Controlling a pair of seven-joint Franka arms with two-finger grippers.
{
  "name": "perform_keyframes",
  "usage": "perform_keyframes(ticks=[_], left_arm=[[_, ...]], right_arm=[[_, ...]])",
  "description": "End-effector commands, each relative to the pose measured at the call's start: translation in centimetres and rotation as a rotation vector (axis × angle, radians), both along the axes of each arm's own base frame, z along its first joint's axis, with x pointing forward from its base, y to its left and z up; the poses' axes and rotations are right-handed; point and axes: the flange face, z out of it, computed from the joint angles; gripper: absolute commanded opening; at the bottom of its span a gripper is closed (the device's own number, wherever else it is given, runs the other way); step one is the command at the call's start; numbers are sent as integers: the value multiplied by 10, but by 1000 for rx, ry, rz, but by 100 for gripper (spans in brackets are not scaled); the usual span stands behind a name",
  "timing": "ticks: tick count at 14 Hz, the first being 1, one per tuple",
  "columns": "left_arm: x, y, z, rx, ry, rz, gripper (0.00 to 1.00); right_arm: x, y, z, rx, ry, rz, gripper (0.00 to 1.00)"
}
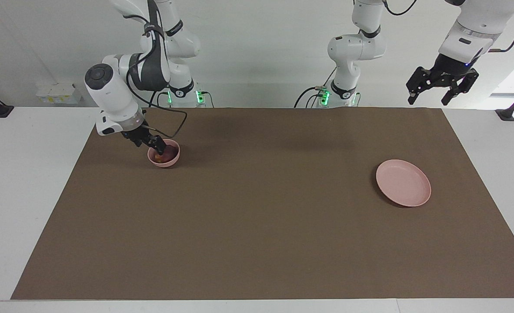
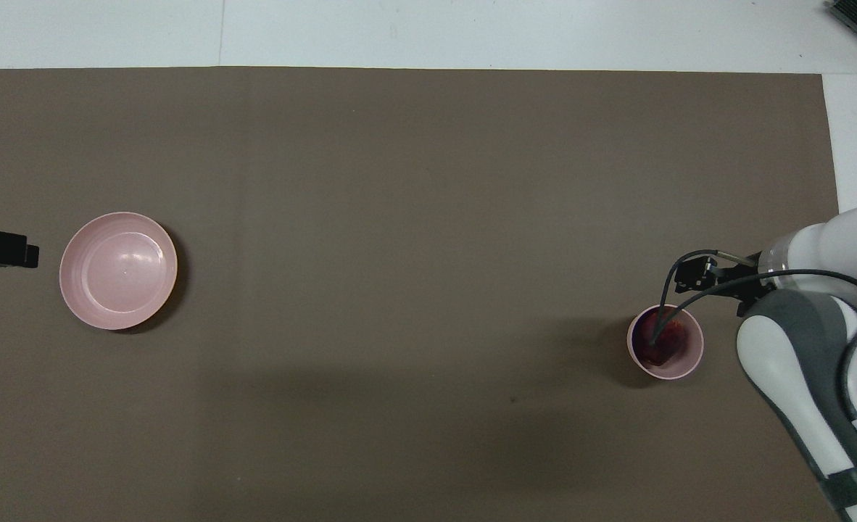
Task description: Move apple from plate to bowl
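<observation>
Pink plate (image 1: pixel 403 182) sits bare, well apart from my right fingers (image 1: pixel 158 145), which dip into the bowl (image 1: pixel 164 157) over the apple (image 1: pixel 165 158); pinching or spread, I cannot tell. Left fingers (image 1: pixel 440 89) wait spread, high up.

Pale pink bowl (image 1: pixel 164 157), plain, no pattern, and inside it the apple (image 2: pixel 662 345) shows dark red, almost maroon. Pale pink plate (image 1: pixel 403 183) too, the same soft shade, unmarked. Both sit on a flat brown mat (image 1: pixel 257 226) over the white tabletop (image 1: pixel 26 174). Right hand (image 1: pixel 155 145) is black on a white-and-grey arm; left hand (image 1: pixel 440 87) black as well.
</observation>
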Motion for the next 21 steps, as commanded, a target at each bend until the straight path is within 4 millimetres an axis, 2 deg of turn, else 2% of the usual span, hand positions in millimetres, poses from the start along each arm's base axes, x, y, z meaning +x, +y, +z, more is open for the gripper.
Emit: perform_keyframes(ticks=[1,5,7,10,12,21], left_arm=[[-1,-1,-2,-13,3,8,100],[-3,-1,-1,-11,15,16,100],[-3,4,-1,-11,15,26,100],[-3,5,-1,-11,15,28,100],[-3,5,-1,-11,15,28,100],[-3,5,-1,-11,15,28,100]], right_arm=[[17,-4,49,-24,-61,149,100],[32,-6,100,-32,-133,339,100],[33,3,129,-14,-116,347,100],[28,3,168,-2,-79,319,100],[23,6,184,-1,-45,315,100],[19,8,182,-4,-44,310,100]])
